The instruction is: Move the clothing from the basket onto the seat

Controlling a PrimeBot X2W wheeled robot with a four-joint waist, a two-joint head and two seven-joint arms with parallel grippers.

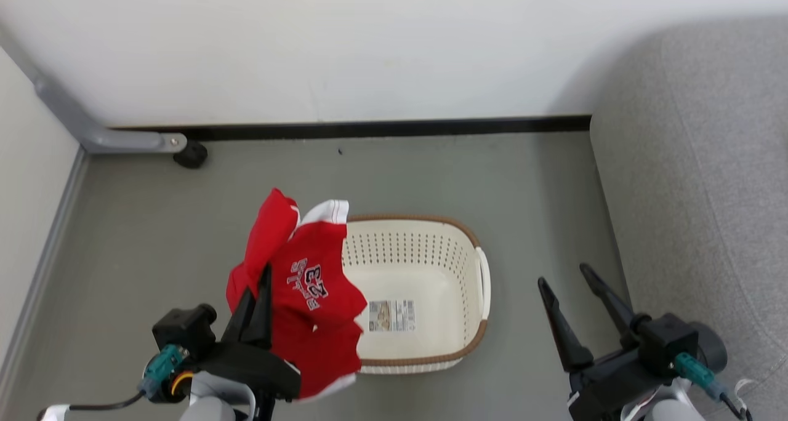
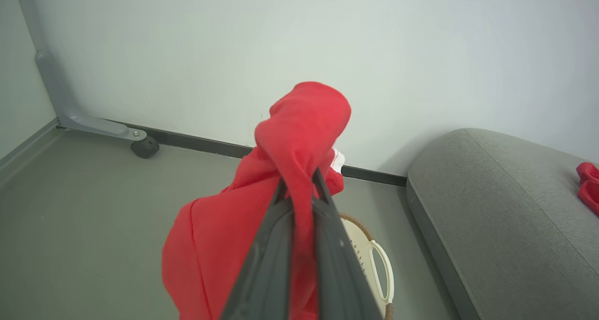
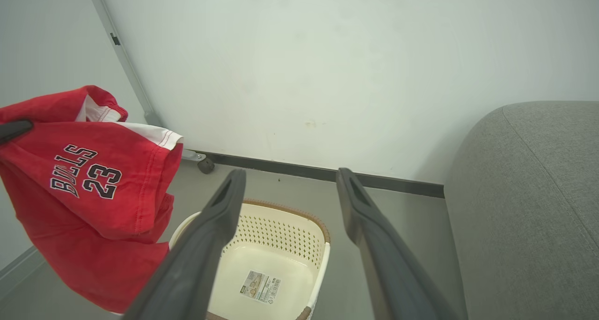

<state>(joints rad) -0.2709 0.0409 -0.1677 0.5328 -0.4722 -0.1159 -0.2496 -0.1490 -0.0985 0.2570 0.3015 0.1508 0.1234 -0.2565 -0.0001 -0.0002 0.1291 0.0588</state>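
Over the basket's [image 1: 407, 248] left end: jersey [image 1: 308, 298] with the 23, hoisted up and draped on the left gripper [image 2: 299, 182]. Fingers pinched almost closed on a fold of red cloth. Bunch poking up past the tips, rest hanging down both sides toward the basket. Cannot tell whether the lowest hem touches the rim.

Right gripper [image 1: 562, 274] spread wide, nothing in it, hovering between basket and seat [image 1: 695, 193].

Basket bottom bare apart from the sticker [image 1: 392, 315], so looks emptied. Second red piece [image 2: 588, 184] lying on the seat's far end, seen from the left wrist.

Judged progress: late. Pick done, one garment on the seat, probably the last one in the air. Left to do: swing jersey rightward over the basket and the strip of floor [image 1: 542, 181] to the seat, lower, let go.

Seat well apart from the jersey now, whole basket between them. Loose cloth, so likely to sway and trail on the way across; worth keeping high enough to clear the rim.
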